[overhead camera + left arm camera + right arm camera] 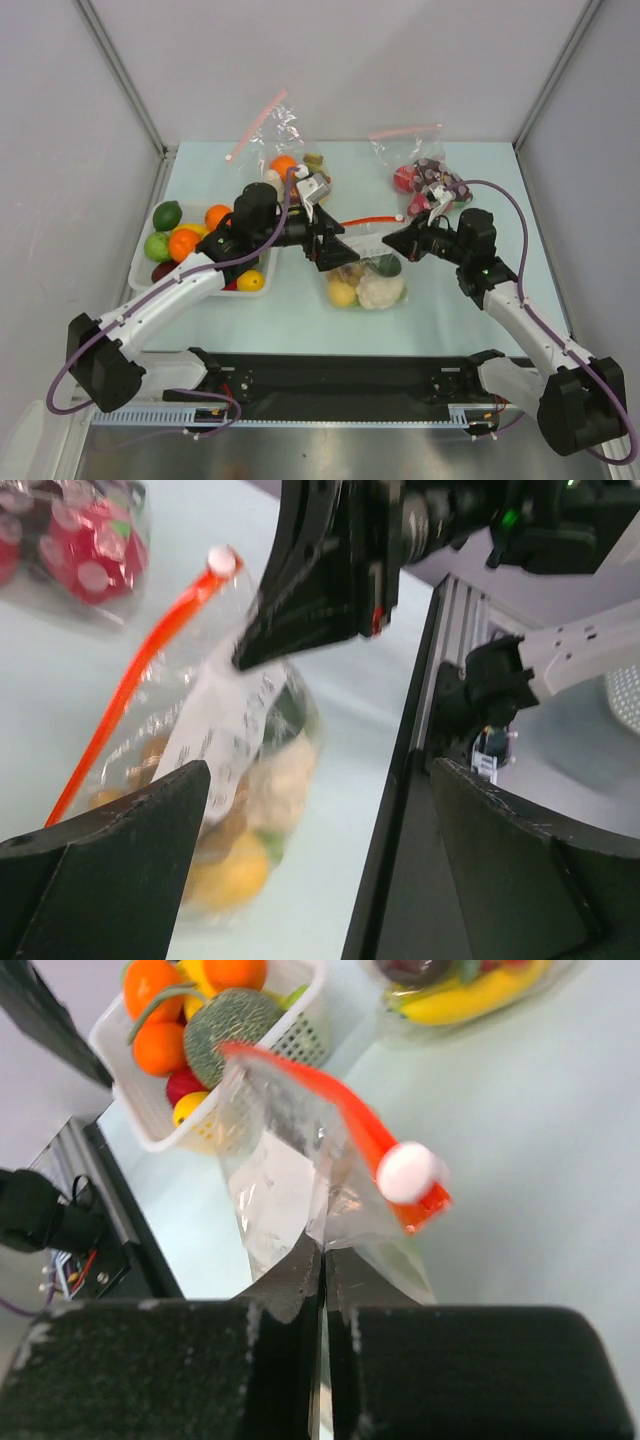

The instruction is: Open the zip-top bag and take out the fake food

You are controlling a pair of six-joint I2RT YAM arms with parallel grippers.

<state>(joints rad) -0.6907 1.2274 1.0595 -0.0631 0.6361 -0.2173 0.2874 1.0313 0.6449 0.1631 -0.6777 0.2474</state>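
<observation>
The zip-top bag (365, 275) lies mid-table, its red-orange zip rim (370, 220) lifted. Inside is the fake food: a yellow fruit (342, 293), a pale leafy head (380, 291), a dark green piece (387, 265) and a brown cluster (350, 272). My right gripper (390, 240) is shut on the bag's clear plastic (280, 1180), just below the rim (340, 1110) and its white slider (410, 1172). My left gripper (338, 250) is open wide at the bag's left side. Its fingers (110, 860) hold nothing, and the bag's white label (215, 725) shows beyond them.
A white basket (135, 270) of oranges, limes and other toy fruit stands at the left. Two clear bags with pink zips lie at the back, one (285, 150) with orange toys and one (425, 178) with red-purple toys. A black rail (340, 380) runs along the near edge.
</observation>
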